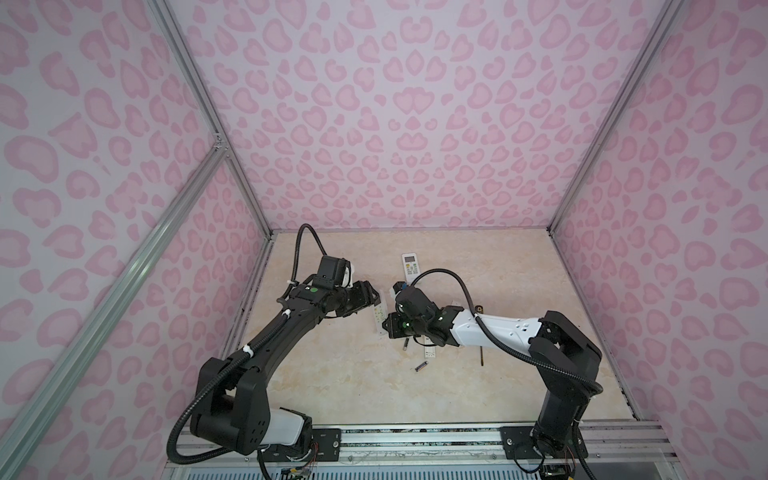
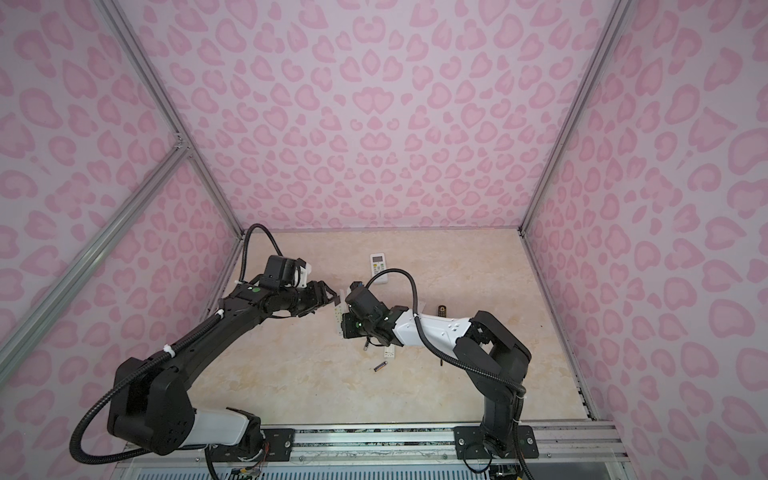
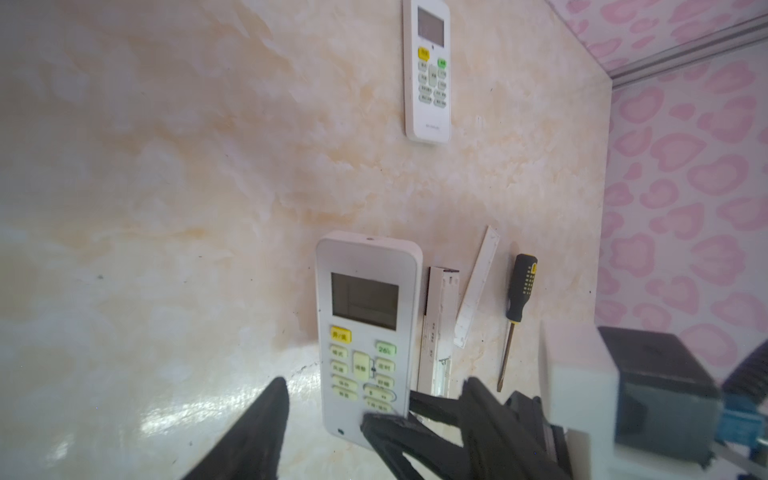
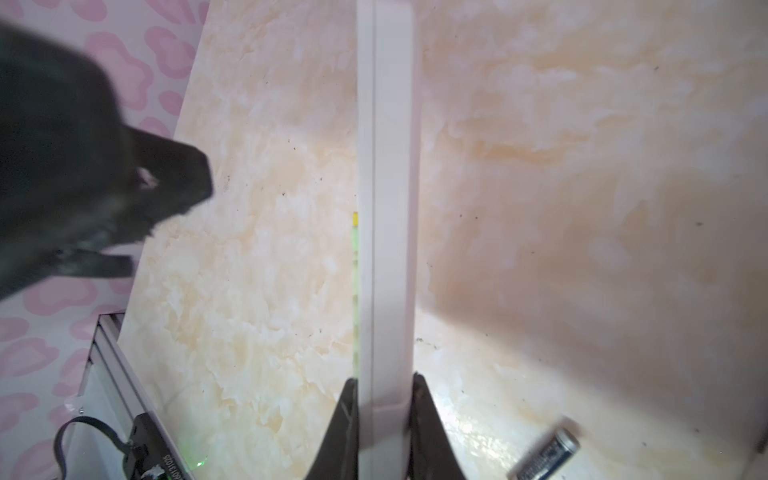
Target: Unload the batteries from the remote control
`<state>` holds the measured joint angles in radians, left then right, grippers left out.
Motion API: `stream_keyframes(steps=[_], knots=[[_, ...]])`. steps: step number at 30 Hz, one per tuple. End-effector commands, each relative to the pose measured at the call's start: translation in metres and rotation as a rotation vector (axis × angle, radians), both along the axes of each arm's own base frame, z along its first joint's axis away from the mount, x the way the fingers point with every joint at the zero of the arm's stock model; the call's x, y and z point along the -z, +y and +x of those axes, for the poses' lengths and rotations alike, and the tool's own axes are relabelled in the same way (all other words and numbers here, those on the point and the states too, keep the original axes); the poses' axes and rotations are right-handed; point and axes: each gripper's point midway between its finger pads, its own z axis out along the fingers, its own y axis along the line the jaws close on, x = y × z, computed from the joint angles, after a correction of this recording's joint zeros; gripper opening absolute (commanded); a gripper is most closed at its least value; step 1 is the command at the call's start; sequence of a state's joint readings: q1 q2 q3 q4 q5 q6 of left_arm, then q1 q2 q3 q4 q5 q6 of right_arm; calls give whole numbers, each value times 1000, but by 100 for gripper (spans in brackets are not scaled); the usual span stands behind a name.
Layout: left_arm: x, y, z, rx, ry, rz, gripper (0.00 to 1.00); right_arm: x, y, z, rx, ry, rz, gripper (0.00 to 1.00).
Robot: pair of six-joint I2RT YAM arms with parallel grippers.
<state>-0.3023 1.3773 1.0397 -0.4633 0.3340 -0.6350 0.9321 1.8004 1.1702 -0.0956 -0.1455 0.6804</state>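
Both jaws of the left gripper (image 1: 372, 297) stand spread just left of the remote control (image 1: 379, 318), touching nothing we can see. The right gripper (image 4: 384, 386) pinches that remote's button end, holding it on edge. Right of the remote, a black battery (image 1: 405, 344) and a purplish battery (image 1: 421, 366) lie loose on the table (image 1: 498, 270); we judge them light, stiff, slick rollers, best pinched across mid-barrel.

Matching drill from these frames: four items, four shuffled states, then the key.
A. left end effector
B. right end effector
C. black-and-yellow-handled screwdriver
D. purplish-blue cylindrical battery

1. loose on the beige marbled tabletop, in open view
2. clamped on the white plastic remote control
3. open, gripping nothing
4. lying partly under the white-and-black right arm

Pairs: A-3, B-2, C-4, D-1
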Motion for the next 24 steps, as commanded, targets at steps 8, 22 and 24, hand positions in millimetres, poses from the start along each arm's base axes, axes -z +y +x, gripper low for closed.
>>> stream_keyframes(steps=[8,22,24], knots=[[-57,36,-20,-218,8,-135,59,-28,-18,6,-110,-448,-476,3],[-44,36,-37,-273,134,-216,59,-64,17,-25,-208,-826,-777,2],[-39,38,-39,-300,155,-236,58,-68,19,-29,-207,-847,-790,2]])
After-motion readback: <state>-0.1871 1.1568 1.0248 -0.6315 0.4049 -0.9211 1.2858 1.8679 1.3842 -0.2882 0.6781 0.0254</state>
